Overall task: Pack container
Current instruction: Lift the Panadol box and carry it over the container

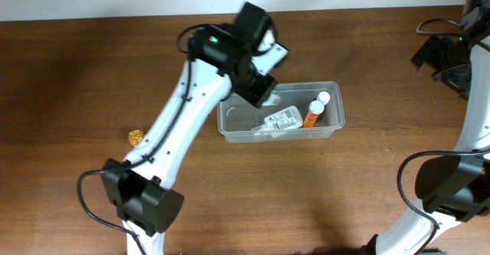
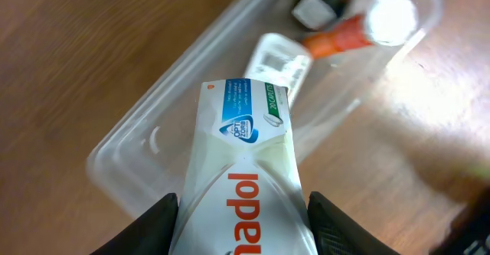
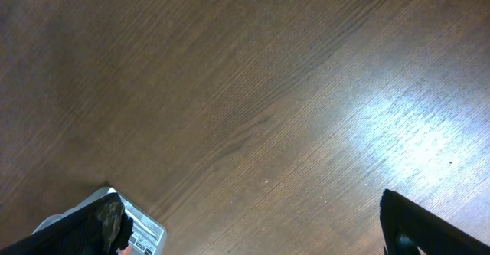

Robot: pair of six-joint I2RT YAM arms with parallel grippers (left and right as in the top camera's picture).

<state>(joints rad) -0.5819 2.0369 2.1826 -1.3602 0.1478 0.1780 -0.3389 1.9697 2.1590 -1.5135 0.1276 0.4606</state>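
Firmly, a white box (image 2: 243, 148) is gripped by the left end effector (image 2: 243, 228), its flat end pointed over the container (image 1: 230, 126). The container is laid lengthwise left-to-right on the tabletop (image 1: 76, 71). An orange bottle (image 1: 311, 117) and a white bottle (image 1: 280, 121) are kept inside. The right end effector (image 3: 253, 218) is opened wide.

Bright glare patches on the wooden table (image 3: 413, 125), blown-out blurry bottle cap (image 2: 392, 17), soft shadows.

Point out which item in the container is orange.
The white-capped orange bottle at the container's right end; the bottle beside it is white.
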